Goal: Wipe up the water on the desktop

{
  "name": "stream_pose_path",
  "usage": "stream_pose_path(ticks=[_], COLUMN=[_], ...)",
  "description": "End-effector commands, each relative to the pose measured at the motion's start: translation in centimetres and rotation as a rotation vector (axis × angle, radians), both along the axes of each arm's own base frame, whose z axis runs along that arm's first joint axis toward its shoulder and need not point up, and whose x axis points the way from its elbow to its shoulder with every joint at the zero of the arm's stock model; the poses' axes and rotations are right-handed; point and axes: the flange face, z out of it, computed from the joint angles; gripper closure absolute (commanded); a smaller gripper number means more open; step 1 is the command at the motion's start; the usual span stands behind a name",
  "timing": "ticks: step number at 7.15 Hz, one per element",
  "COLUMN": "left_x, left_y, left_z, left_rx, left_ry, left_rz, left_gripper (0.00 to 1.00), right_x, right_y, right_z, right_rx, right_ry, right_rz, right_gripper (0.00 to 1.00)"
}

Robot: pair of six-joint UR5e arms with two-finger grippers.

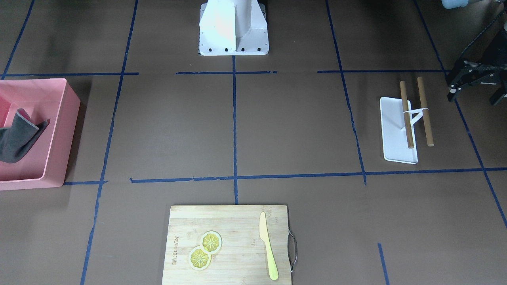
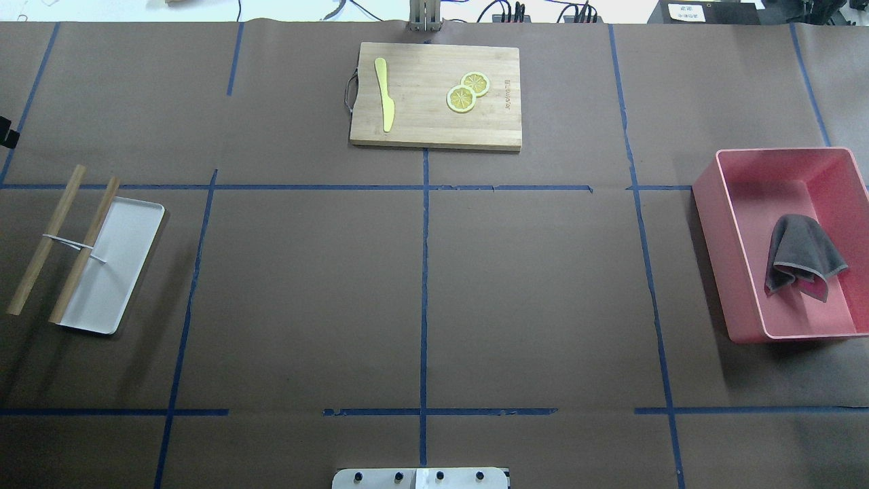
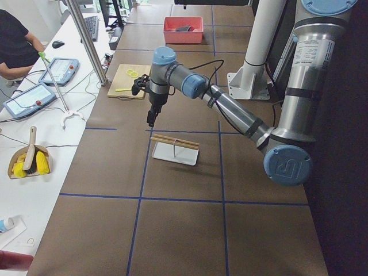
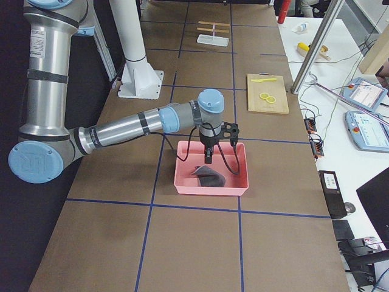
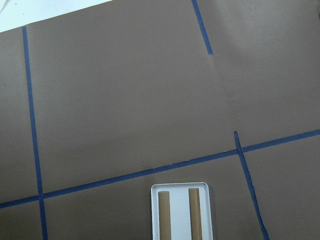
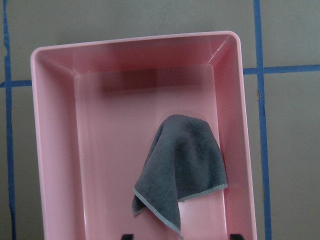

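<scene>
The desktop [image 2: 529, 285] is a wide matte dark-brown surface crossed by thin blue tape lines in a grid, and it runs the whole width in front of the robot's white base [image 1: 233, 27]. The things on it stand toward its edges.

On the robot's right is a pink bin [image 2: 709, 231]. A gray cloth [image 2: 804, 255] lies crumpled inside, in the half nearer the robot and toward the outer wall, one corner folded so that its light hem shows. The right gripper [image 4: 208, 159] hangs straight down over the bin, above the cloth and apart from it. In the right wrist view its two dark fingertips [image 6: 127, 236] sit far apart at the bottom edge, so the jaws stand spread with nothing between them.

At the far edge, in the middle, lies a bamboo cutting board [image 2: 434, 115]. On it are a yellow knife [image 2: 385, 95] and, well apart from the knife, two overlapping lemon slices [image 2: 461, 99].

On the robot's left sits a white tray [image 2: 122, 258]. Two wooden rods [image 2: 58, 231] joined by a white bracket lie along its outer side, one over the tray and the other beyond it over the brown surface. The left gripper [image 3: 150, 119] hovers above the desktop just past the tray, pointing down. Its jaws stand wide open.

A person in black sits at the white side table beyond the far edge.
</scene>
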Motion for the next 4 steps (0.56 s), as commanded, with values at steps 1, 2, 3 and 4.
stream_pose_path(ticks=[1,2,3,4], left_x=[-5.5,-8.4,-11.1,-14.7], left_y=[1.9,2.5,2.4,2.1], left_z=[4.9,7.8,10.7,15.7], left_rx=[-0.006,-0.018,-0.075,-0.071], left_ry=[-0.002,0.019,0.072,0.101], left_rz=[0.053,0.072,0.07,0.117], left_gripper=[0.0,0.0,0.0,0.0], right_x=[5.5,7.7,9.1,9.9], right_y=[0.4,0.6,0.6,0.6], right_z=[3.5,6.0,8.2,10.4], right_rx=[0.05,0.058,0.067,0.061], right_ry=[0.019,0.028,0.034,0.036], right_rz=[-0.015,-0.024,-0.049,-0.071], right_gripper=[0.0,0.0,0.0,0.0])
